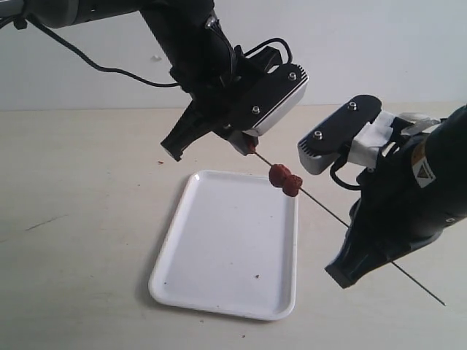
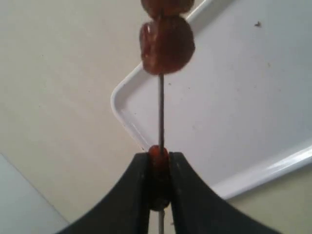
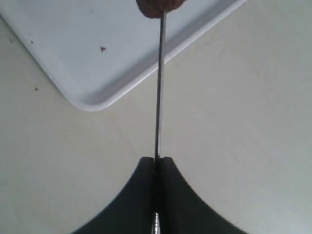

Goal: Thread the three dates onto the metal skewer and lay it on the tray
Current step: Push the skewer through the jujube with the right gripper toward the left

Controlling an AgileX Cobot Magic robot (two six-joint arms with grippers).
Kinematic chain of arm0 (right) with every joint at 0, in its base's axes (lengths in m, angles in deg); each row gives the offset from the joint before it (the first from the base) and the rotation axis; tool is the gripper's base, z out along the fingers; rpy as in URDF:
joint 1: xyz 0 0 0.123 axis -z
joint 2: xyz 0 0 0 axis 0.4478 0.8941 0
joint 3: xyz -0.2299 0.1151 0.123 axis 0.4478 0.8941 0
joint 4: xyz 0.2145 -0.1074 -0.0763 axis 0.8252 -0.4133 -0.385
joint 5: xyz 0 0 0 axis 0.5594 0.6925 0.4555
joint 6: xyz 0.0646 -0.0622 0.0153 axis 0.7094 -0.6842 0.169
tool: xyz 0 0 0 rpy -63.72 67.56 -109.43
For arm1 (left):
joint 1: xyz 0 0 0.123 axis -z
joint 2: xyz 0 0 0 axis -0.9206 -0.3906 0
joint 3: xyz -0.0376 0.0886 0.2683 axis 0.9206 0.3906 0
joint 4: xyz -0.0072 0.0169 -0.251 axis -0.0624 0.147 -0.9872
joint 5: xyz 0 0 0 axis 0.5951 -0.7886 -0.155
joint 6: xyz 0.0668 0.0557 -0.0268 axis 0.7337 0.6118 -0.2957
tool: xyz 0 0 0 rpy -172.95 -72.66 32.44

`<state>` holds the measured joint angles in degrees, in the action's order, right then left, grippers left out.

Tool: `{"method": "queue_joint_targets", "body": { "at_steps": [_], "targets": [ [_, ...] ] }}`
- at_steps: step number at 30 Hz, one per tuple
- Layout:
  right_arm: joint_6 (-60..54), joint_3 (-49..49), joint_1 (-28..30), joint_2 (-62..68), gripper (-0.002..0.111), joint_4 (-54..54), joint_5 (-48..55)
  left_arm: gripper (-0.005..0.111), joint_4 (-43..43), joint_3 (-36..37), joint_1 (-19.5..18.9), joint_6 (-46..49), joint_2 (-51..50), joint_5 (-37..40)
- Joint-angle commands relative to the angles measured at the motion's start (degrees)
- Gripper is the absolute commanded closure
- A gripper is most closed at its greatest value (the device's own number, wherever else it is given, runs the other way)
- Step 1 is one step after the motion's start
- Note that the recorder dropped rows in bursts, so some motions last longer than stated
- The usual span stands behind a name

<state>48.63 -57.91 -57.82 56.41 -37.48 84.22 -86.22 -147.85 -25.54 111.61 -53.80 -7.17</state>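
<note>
The thin metal skewer [image 1: 328,213] hangs slanted above the right side of the white tray [image 1: 219,248]. Two reddish-brown dates [image 1: 284,179] sit side by side on it near my left gripper. A third date [image 2: 159,168] is pinched between the jaws of my left gripper [image 1: 249,149], and the skewer [image 2: 161,107] runs through it. My right gripper [image 1: 367,244] is shut on the skewer's other part, and the rod's free end sticks out past it to the lower right. In the right wrist view the skewer [image 3: 159,87] leaves my shut gripper [image 3: 157,163] toward a date [image 3: 158,6].
The tray rests on a beige table [image 1: 80,233], with a pale wall behind. A small dark crumb [image 1: 255,276] lies on the tray and another speck [image 1: 160,162] on the table near the tray's far corner. A black cable [image 1: 95,65] trails from the left arm.
</note>
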Motion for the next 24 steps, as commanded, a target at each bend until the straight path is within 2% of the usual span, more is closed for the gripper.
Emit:
{"method": "queue_joint_targets", "body": {
  "at_steps": [1, 24],
  "targets": [
    [-0.3, -0.3, -0.1, -0.1, 0.108, 0.4, -9.3, 0.095, -5.4, -0.4, 0.8, 0.1, 0.5, 1.3],
    [-0.8, -0.3, -0.1, -0.1, 0.108, 0.1, -9.9, 0.095, -7.3, -0.4, 0.8, -1.7, 0.5, 1.3]
  ]
}}
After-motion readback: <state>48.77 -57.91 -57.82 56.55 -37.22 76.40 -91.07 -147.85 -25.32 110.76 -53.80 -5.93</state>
